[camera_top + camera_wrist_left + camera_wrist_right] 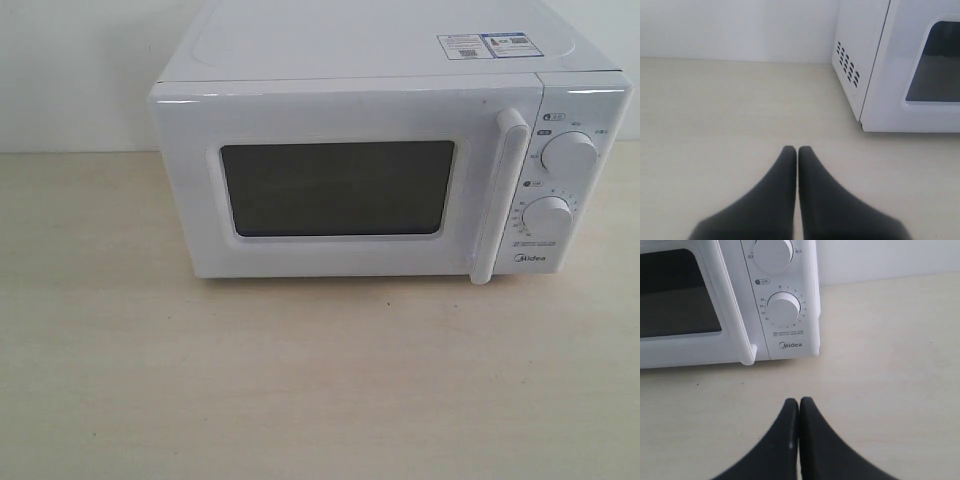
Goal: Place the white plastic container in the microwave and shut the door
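Exterior view: microwave (380,40) on the worktop (300,380), door (340,110) flush. Left end effector (797,150) and right end effector (799,401) pinched together, empty.

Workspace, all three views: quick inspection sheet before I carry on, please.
Surface: pale wood-grain table.
Job's things: microwave upright, door shut; container in no view, and the microwave's inside cannot be made out.
Clutter: nothing seen.
Grippers: left gripper and right gripper both shut, holding nothing, over the table and apart from the microwave.
Cables: nothing seen.
Surroundings: white wall behind.
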Robot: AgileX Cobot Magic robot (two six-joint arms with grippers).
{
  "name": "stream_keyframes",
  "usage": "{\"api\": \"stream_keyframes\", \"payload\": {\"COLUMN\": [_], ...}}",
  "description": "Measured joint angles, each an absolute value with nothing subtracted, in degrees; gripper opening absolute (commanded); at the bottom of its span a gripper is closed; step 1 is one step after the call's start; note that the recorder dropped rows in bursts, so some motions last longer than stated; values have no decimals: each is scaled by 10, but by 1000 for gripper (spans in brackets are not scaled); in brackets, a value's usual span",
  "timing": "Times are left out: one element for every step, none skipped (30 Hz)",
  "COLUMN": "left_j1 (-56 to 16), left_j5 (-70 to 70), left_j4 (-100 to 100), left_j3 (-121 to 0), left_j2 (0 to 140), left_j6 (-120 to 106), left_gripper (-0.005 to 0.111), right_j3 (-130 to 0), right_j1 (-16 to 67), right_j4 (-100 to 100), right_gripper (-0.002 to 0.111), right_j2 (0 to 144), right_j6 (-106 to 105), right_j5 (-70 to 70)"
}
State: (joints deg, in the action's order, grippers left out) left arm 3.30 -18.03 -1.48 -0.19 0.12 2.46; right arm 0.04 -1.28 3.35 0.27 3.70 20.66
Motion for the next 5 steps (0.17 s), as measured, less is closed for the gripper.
{"api": "stream_keyframes", "payload": {"left_j1": [33, 33, 33, 33, 33], "left_j5": [-180, -180, -180, -180, -180], "left_j4": [-15, -15, -15, -15, -15], "left_j3": [-2, -2, -2, -2, -2], "left_j2": [1, 1, 1, 1, 1], "left_j6": [25, 25, 25, 25, 25], "left_gripper": [4, 4, 4, 4, 4], "right_j3": [0, 0, 0, 0, 0], "right_j1": [-13, -13, -13, -13, -13], "right_j4": [33, 33, 33, 33, 33], "right_gripper": [0, 0, 0, 0, 0], "right_j2": [3, 3, 3, 3, 3], "right_j6": [37, 37, 37, 37, 37], "right_j5": [207, 207, 207, 207, 207]}}
